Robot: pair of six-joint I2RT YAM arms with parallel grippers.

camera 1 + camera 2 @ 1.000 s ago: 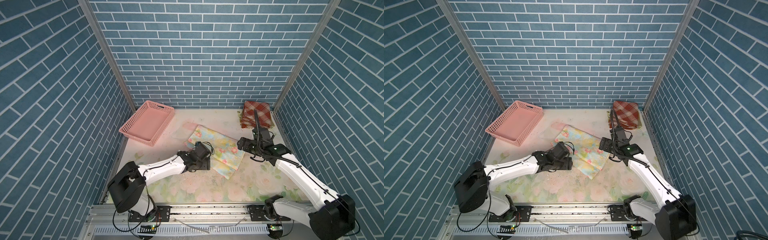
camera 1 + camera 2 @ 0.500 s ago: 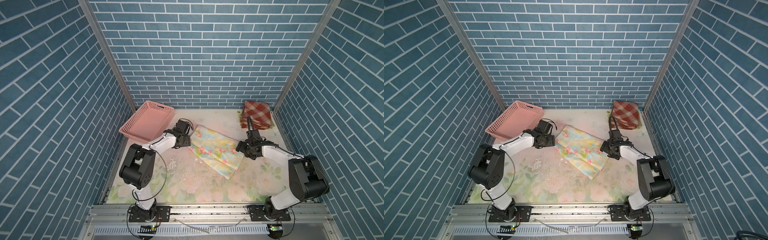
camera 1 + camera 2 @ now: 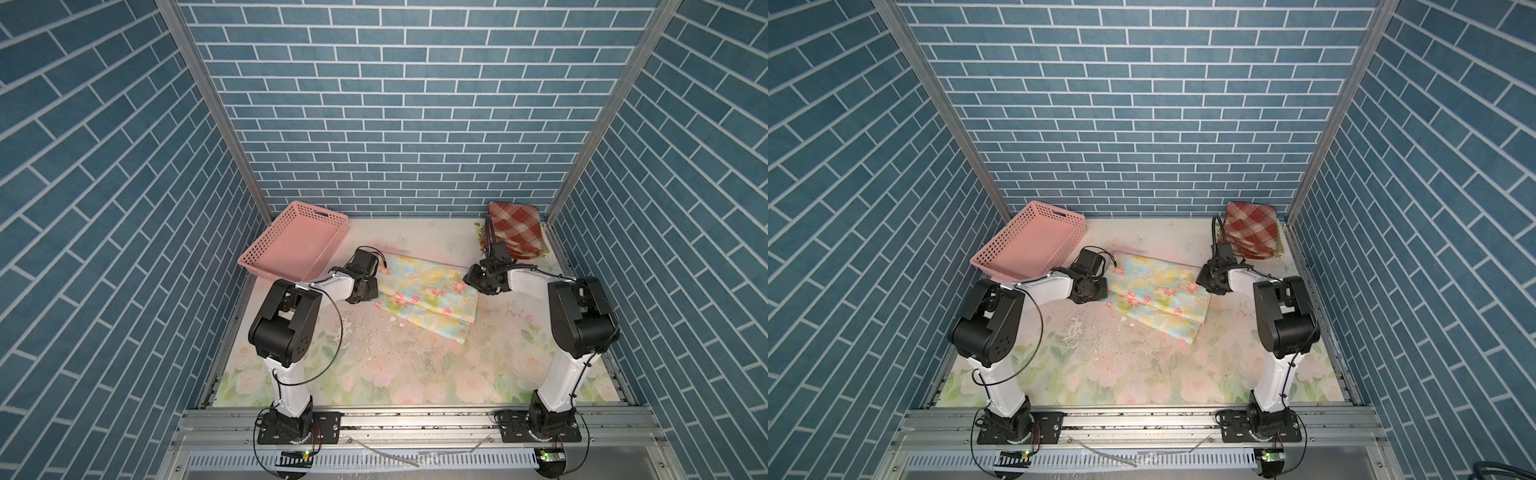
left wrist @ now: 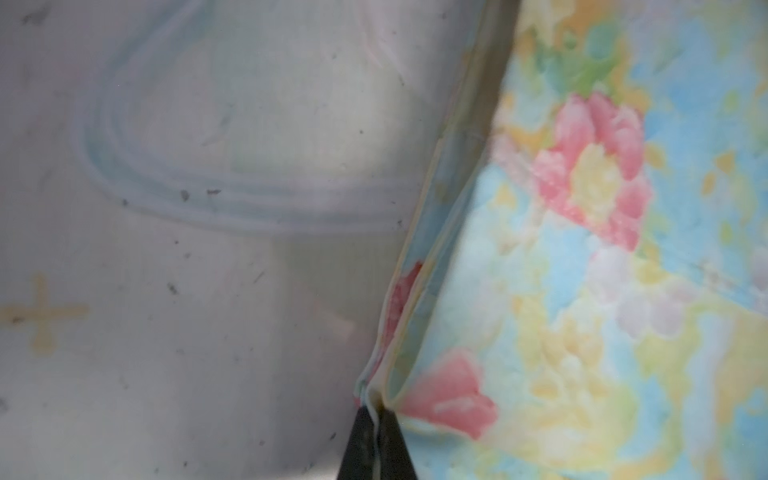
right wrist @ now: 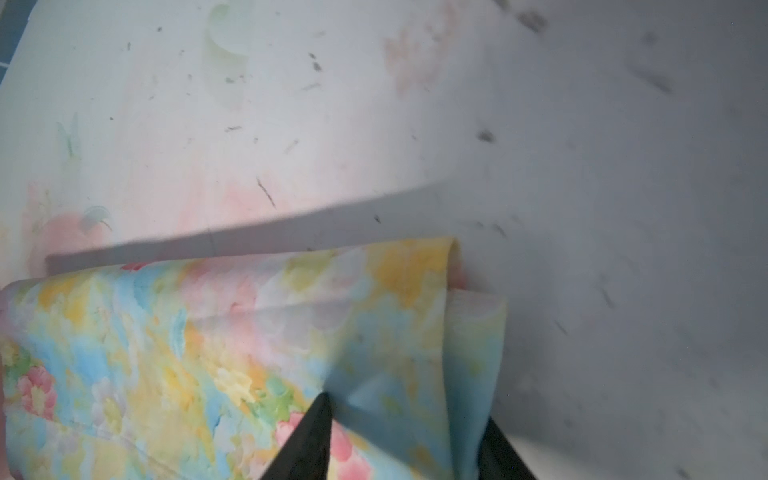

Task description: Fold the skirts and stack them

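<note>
The pastel floral skirt lies flat mid-table, folded into a long strip. My left gripper is at its left end. In the left wrist view this gripper is shut on the skirt's layered edge. My right gripper is at the right end. In the right wrist view its fingers stand apart with the skirt's raised corner between them. The rust-red plaid skirt lies folded on top of a pile at the back right corner.
A pink perforated basket stands tilted at the back left, close behind my left arm. The faded rose-printed covering shows scuffs and flakes. Blue brick walls close three sides, and a metal rail runs along the front.
My left gripper moved from the skirt's near left side to its left end by the basket and shut on the edge. The right gripper drew back to the right corner and its jaws narrowed.
</note>
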